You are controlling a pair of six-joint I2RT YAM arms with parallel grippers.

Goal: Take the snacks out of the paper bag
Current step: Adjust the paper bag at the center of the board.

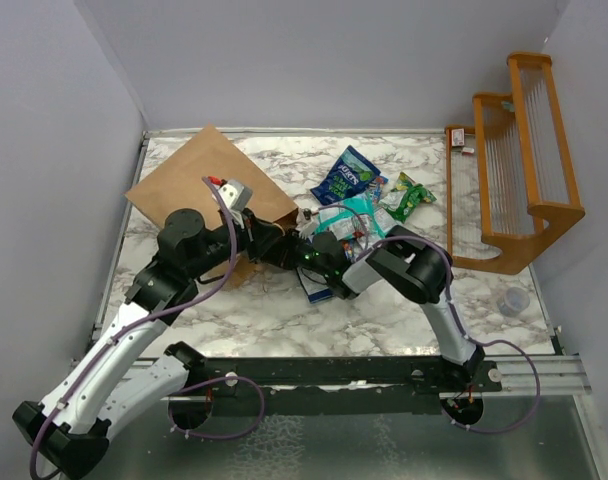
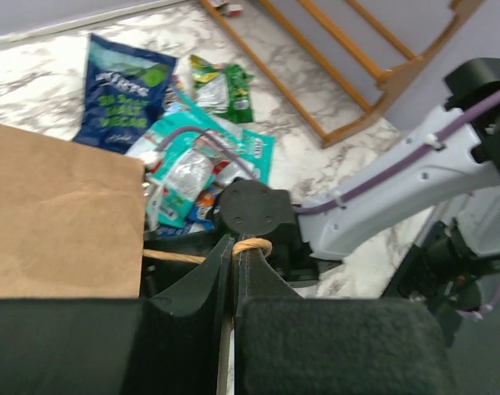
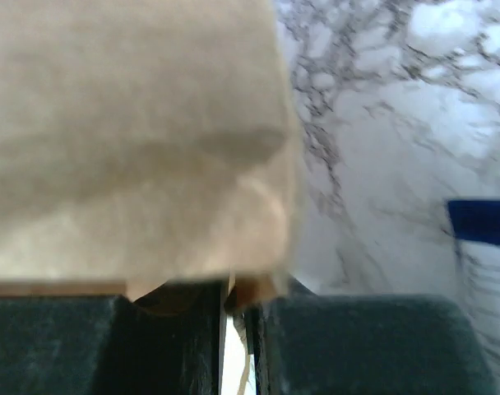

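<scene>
The brown paper bag (image 1: 199, 180) lies flat at the table's back left. My left gripper (image 2: 235, 243) is shut on its thin twisted handle (image 2: 254, 245) at the bag's mouth (image 2: 61, 214). Facing it, my right gripper (image 3: 238, 288) has its jaws nearly together, opening to let go of the bag's handle. Snacks lie outside on the marble: a dark blue packet (image 1: 346, 175), a green one (image 1: 406, 196), a teal one (image 1: 349, 215) and a blue one (image 1: 316, 287) under my right wrist. The bag's inside is hidden.
An orange wooden rack (image 1: 514, 170) stands along the right side. A small clear cup (image 1: 514, 303) sits in front of it. The two grippers (image 1: 284, 250) meet almost tip to tip mid-table. Grey walls close in the left, back and right.
</scene>
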